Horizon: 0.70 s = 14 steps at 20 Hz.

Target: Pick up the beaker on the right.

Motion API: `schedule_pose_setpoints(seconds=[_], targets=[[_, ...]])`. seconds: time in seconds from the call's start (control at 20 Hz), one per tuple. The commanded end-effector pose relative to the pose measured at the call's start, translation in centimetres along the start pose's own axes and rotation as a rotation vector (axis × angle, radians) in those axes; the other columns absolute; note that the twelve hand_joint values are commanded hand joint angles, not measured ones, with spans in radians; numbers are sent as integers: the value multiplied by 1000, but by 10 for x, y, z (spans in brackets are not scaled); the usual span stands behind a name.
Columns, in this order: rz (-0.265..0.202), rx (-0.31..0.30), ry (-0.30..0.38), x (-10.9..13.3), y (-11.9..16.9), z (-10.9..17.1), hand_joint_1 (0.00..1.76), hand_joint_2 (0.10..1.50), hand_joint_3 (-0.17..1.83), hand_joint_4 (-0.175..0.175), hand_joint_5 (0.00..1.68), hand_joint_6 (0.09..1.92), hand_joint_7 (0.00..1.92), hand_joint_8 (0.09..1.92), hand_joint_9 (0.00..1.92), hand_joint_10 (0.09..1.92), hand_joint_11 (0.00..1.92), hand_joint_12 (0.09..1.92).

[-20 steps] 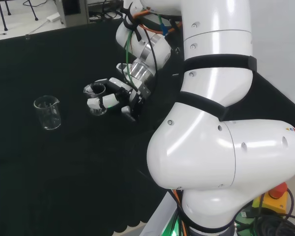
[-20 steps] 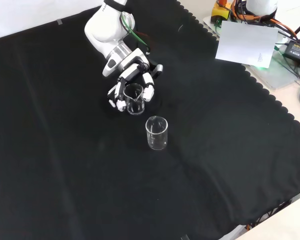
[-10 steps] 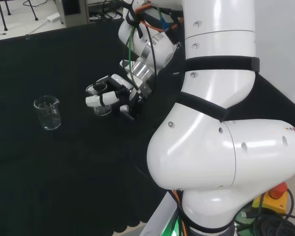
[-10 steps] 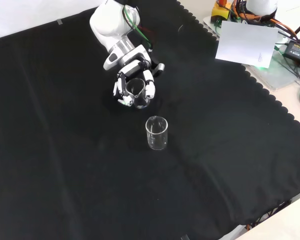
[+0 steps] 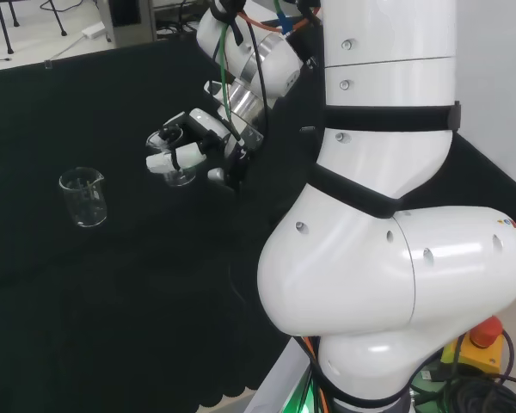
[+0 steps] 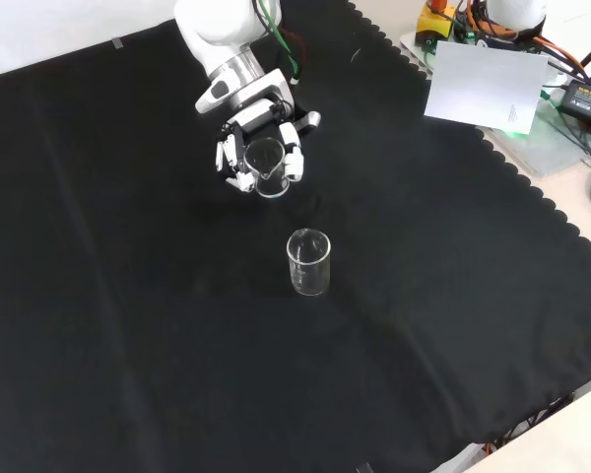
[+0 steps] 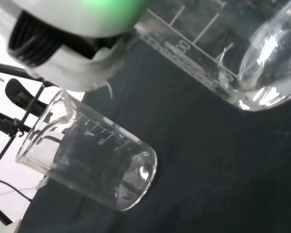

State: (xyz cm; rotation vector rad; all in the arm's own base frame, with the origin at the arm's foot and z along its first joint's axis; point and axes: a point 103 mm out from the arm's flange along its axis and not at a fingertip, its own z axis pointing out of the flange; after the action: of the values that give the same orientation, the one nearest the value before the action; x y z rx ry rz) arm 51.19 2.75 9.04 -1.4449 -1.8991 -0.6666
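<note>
Black cloth (image 6: 128,296), hand (image 6: 259,158) fingers curled round raised beaker (image 6: 266,166)

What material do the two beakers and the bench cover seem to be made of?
Held beaker in the hand: clear glass or plastic, glossy; the cloth shows through it, and white graduation marks appear in the wrist view. Standing beaker: the same look. Cover: matte black cloth with a scalloped edge.

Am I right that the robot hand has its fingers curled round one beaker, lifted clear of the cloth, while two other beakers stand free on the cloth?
Not quite: one other beaker stands free on the cloth, not two, as the front view shows. The rest holds: the robot hand has its fingers curled round the held beaker, lifted clear.
</note>
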Motion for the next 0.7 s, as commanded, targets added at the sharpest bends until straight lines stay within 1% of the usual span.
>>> schedule_pose_setpoints(seconds=[0.05, 0.55, 0.7], targets=[[-35, 32, -51, 20, -5, 2, 1153, 684, 497, 175, 1468, 229, 1735, 87, 1613, 87, 890, 1050], [-81, 79, -82, 57, -10, 3, 1155, 680, 503, 175, 1476, 214, 1748, 87, 1631, 87, 916, 1037], [-94, 97, -104, 66, -11, 4, 1155, 680, 503, 175, 1477, 213, 1749, 87, 1632, 87, 917, 1036]])
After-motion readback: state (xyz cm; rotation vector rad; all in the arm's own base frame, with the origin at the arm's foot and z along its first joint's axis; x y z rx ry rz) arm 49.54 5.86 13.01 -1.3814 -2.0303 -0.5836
